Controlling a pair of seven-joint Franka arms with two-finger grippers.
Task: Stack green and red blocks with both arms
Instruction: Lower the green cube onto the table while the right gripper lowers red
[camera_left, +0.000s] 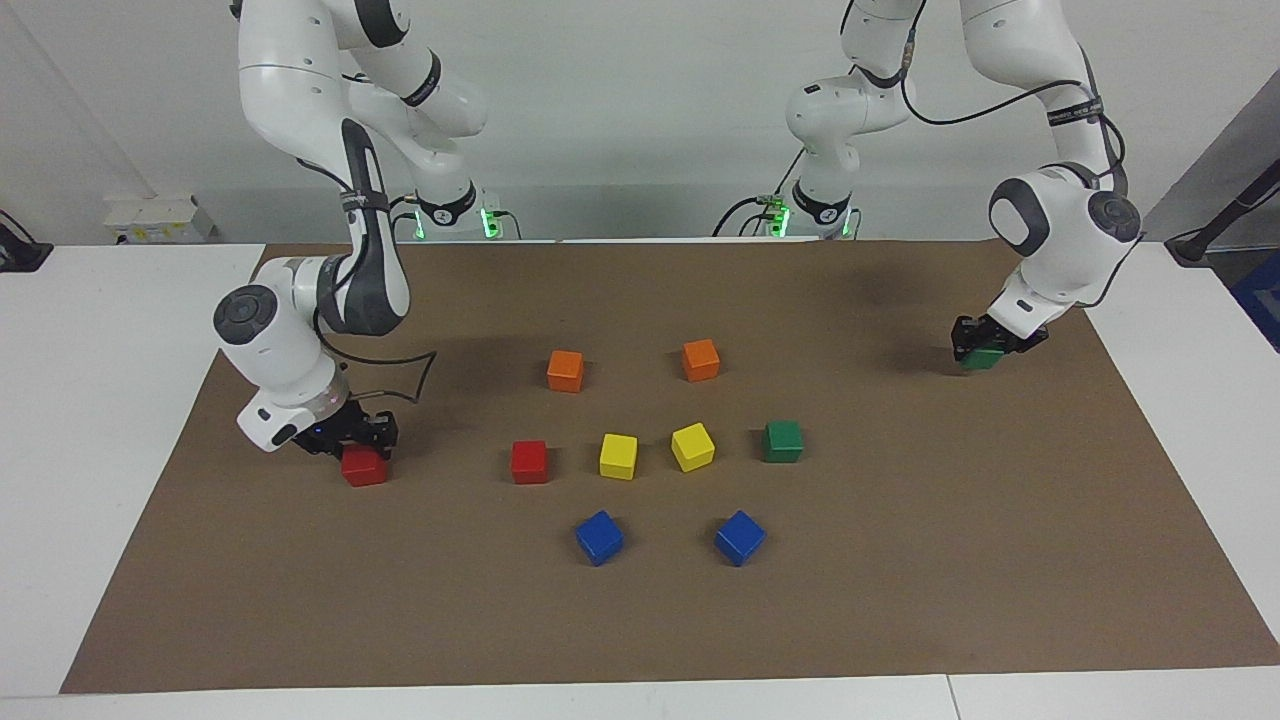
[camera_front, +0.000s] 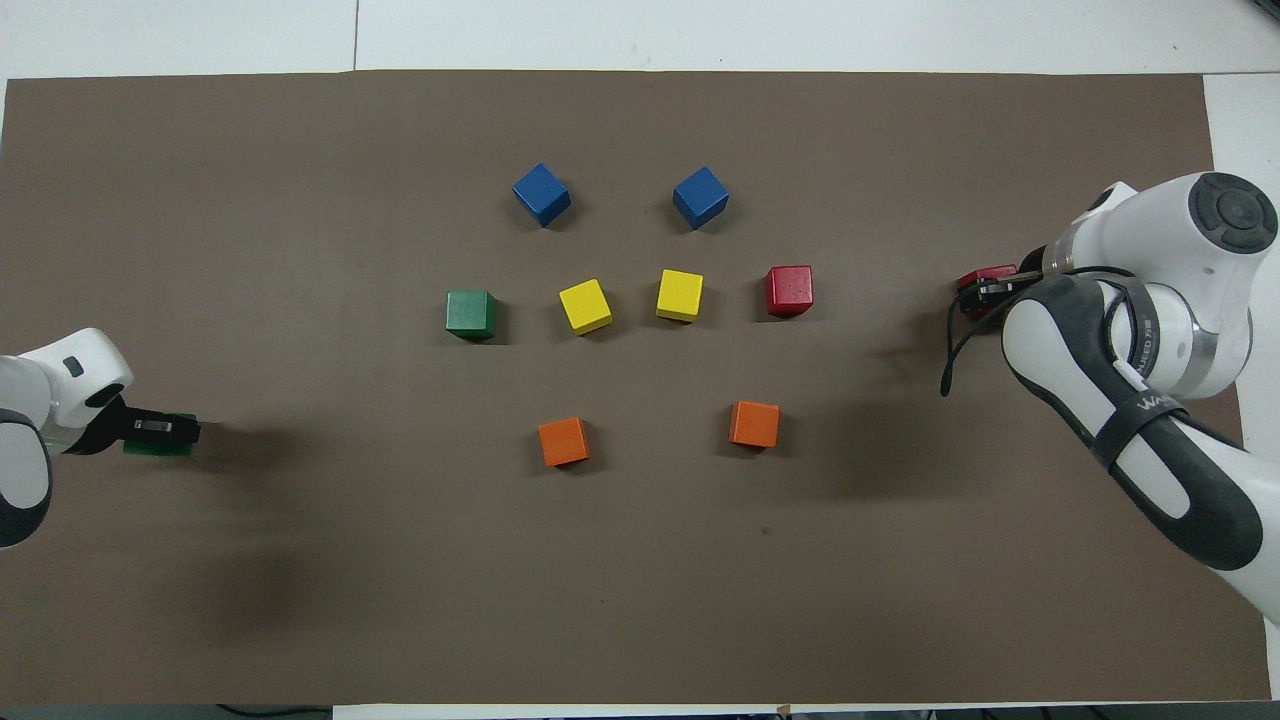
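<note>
Two red and two green blocks are in view. One red block (camera_left: 529, 461) (camera_front: 788, 290) and one green block (camera_left: 782, 441) (camera_front: 471, 312) sit at the two ends of the middle row. My right gripper (camera_left: 358, 440) (camera_front: 985, 291) is down at the mat, around the second red block (camera_left: 364, 468) (camera_front: 988, 276), near the right arm's end of the mat. My left gripper (camera_left: 988, 342) (camera_front: 160, 431) is down around the second green block (camera_left: 982, 359) (camera_front: 158, 447), near the left arm's end. Each gripper partly hides its block.
Two yellow cubes (camera_left: 618, 455) (camera_left: 692, 446) lie between the free red and green blocks. Two orange cubes (camera_left: 565, 370) (camera_left: 700, 359) lie nearer to the robots, and two blue cubes (camera_left: 599, 537) (camera_left: 740, 537) farther from them. All but the green block in my left gripper rest on a brown mat (camera_left: 900, 600).
</note>
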